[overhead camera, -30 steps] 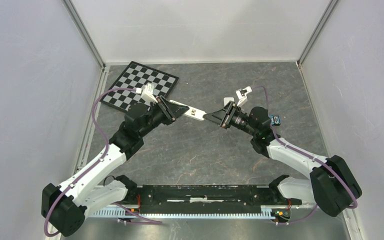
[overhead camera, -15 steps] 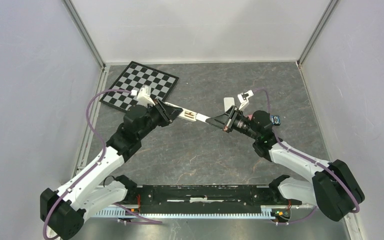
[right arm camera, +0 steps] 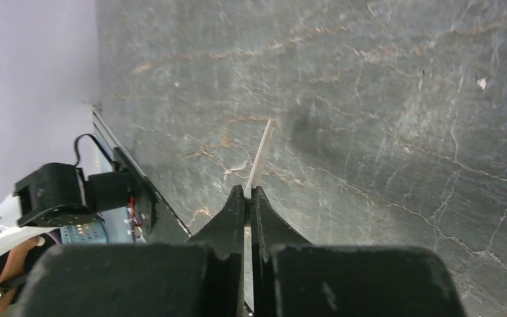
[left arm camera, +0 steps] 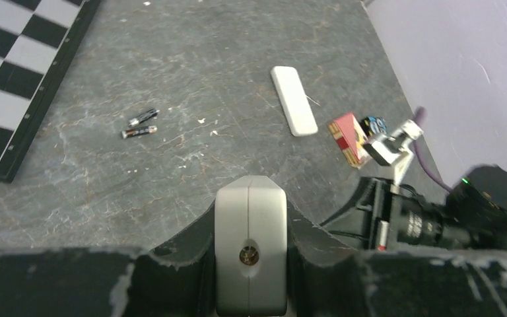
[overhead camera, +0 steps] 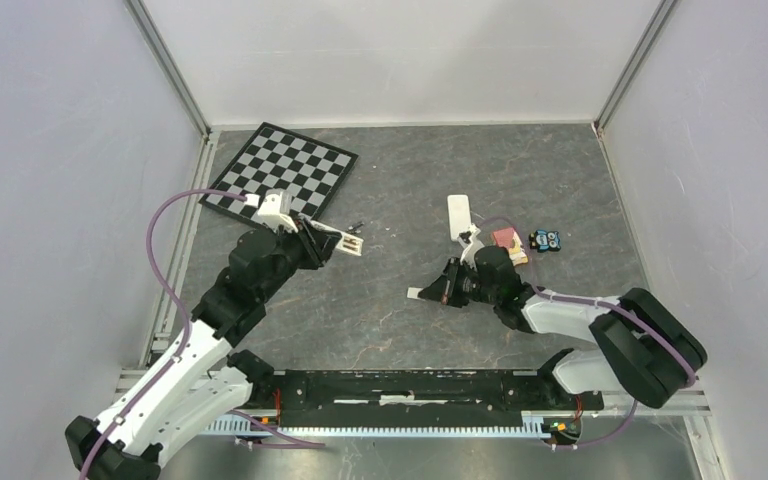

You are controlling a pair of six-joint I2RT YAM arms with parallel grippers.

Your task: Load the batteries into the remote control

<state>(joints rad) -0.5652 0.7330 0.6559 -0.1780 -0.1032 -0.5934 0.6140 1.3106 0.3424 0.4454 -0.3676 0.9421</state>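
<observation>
My left gripper [overhead camera: 322, 243] is shut on the white remote control [overhead camera: 348, 243], held above the table. In the left wrist view the remote's end [left arm camera: 251, 247] fills the gap between the fingers of the left gripper [left arm camera: 251, 214]. Two small dark batteries [left arm camera: 140, 125] lie side by side on the stone table, just beyond the remote [overhead camera: 357, 225]. My right gripper [overhead camera: 440, 290] sits low over the table, shut on a thin white cover plate [overhead camera: 415, 293]. The right wrist view shows that plate [right arm camera: 259, 155] edge-on, sticking out past the right gripper [right arm camera: 249, 193].
A chessboard [overhead camera: 282, 172] lies at the back left. A long white bar [overhead camera: 458, 215], a red box [overhead camera: 508, 244] and a small blue toy [overhead camera: 546, 240] sit at right of centre, close behind the right arm. Walls enclose three sides.
The arms drew apart. The left one pulled back left with the remote. The right gripper closed on the thin plate and dropped low toward the near side. The batteries have come into view.
</observation>
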